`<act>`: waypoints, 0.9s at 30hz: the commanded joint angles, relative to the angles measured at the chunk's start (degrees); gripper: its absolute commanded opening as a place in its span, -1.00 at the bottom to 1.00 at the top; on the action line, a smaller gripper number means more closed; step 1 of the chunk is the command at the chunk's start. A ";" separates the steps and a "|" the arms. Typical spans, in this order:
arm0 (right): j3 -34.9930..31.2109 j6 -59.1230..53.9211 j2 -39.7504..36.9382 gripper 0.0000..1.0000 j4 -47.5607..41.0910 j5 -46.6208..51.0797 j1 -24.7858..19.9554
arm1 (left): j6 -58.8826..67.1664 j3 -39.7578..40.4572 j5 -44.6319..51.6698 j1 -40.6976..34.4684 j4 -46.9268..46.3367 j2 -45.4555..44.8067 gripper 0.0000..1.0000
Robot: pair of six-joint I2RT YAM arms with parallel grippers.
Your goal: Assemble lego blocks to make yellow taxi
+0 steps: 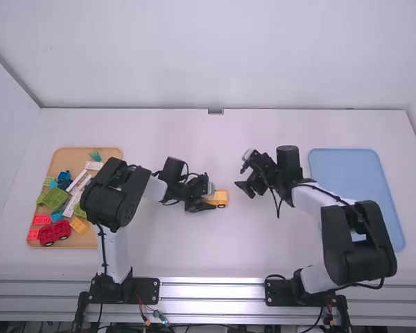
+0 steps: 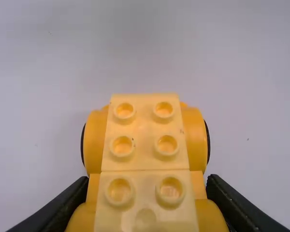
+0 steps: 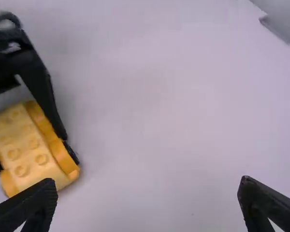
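1. Logged yellow car [image 2: 145,135] pinched by both sides in left hand [image 2: 147,180], near middle of high view. Resting on desk [image 1: 194,257] or just above: cannot tell. Could squirt forward, from squeezing rounded sides toward one end only.
2. Noted seam [image 2: 145,170] across studded top, lower middle of left wrist view. Could split there under off-centre pressing, if not fully seated.
3. Found right hand [image 3: 147,182] spread, holding nothing, right of middle in high view. Could knock left hand or shove yellow car, if brought in low or too fast.
4. Observed loose yellow block [image 1: 79,225] in wood tray [image 1: 64,158], far left of frame, near red truck [image 1: 53,234]. Probably wanted later; could be fumbled, owing to crowding.
5. For any further pressing, expect missed studs [image 2: 166,145] from slight twist in grip. Advise bracing flat on desk first.
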 commanded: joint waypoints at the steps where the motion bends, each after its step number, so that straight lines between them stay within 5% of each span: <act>1: -3.39 8.39 -2.40 0.97 3.28 9.84 2.71 | 2.97 0.70 -1.73 -0.20 -2.32 0.44 0.04; 4: -4.94 9.07 -2.86 0.96 6.62 11.67 4.39 | 3.19 0.81 -1.68 -0.20 -2.84 0.44 0.21; 5: -5.07 9.99 -2.93 0.97 7.30 13.07 5.16 | 3.06 0.55 -1.70 -0.20 -2.56 0.44 0.59; 8: -5.07 10.64 -2.95 0.97 7.58 14.95 6.21 | 3.06 0.20 -1.73 -0.22 -2.38 0.44 0.99; 18: -4.85 11.10 -2.89 0.97 7.06 15.43 6.27 | -1.92 0.20 -1.73 1.88 -4.44 -4.92 0.99; 27: -4.85 11.06 -2.89 0.97 7.61 15.45 6.38 | -12.46 0.20 -9.42 9.81 -22.86 -25.22 0.98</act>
